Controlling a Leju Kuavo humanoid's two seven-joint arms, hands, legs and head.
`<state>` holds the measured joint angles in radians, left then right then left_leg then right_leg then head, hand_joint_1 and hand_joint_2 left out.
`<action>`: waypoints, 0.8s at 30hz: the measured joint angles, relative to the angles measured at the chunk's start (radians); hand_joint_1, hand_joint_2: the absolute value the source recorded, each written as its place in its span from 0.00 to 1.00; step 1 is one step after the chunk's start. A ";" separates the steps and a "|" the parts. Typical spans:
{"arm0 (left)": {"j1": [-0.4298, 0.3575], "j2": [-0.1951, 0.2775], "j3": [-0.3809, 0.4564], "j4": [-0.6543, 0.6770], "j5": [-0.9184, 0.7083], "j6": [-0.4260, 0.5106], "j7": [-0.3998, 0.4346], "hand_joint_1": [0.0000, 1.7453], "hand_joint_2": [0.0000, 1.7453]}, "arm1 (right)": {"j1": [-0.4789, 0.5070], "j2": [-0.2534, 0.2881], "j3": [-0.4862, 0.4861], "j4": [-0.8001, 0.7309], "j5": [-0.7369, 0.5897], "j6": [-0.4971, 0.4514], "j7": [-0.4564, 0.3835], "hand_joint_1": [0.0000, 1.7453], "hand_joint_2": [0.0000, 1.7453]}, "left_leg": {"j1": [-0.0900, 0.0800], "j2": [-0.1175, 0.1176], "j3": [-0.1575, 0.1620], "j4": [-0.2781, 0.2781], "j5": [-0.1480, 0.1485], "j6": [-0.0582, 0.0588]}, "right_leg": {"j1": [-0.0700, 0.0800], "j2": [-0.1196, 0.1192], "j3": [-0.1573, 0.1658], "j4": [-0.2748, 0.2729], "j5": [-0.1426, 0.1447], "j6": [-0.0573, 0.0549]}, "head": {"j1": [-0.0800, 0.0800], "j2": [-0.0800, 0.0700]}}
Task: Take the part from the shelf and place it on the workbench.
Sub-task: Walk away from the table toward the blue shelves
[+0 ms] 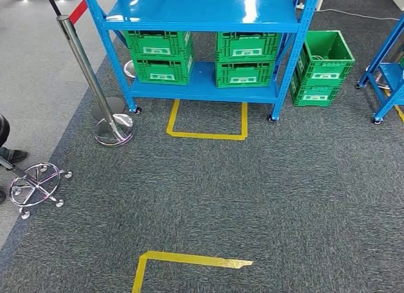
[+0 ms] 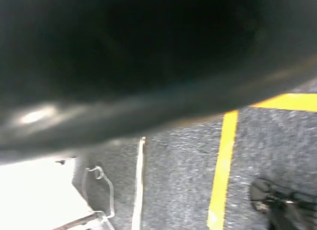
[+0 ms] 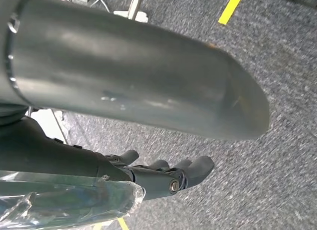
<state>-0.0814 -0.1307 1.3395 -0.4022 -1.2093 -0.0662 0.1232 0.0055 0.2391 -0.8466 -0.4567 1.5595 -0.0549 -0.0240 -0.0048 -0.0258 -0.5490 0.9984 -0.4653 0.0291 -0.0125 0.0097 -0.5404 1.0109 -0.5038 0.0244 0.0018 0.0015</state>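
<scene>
Right hand grips bagged part.

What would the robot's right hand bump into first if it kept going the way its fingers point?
Probably just the grey carpet. The right hand points out over it with nothing between, though depth is hard to judge.
</scene>
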 joint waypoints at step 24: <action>0.000 0.001 0.001 -0.002 0.007 0.011 -0.037 0.00 0.00 | -0.004 0.005 -0.043 0.001 0.000 0.022 0.006 0.00 0.00 | -0.007 0.000 -0.001 -0.002 -0.010 -0.011 | -0.008 -0.002 0.006 -0.003 0.005 0.009 | 0.000 0.000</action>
<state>-0.0810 -0.1294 1.3405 -0.4044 -1.2021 -0.0547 0.0859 0.0011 0.2441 -0.8900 -0.4554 1.5595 -0.0325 -0.0180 -0.0115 -0.0257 -0.5505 0.9969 -0.4756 0.0178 -0.0202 0.0077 -0.5340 1.0079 -0.4992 0.0338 0.0020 0.0015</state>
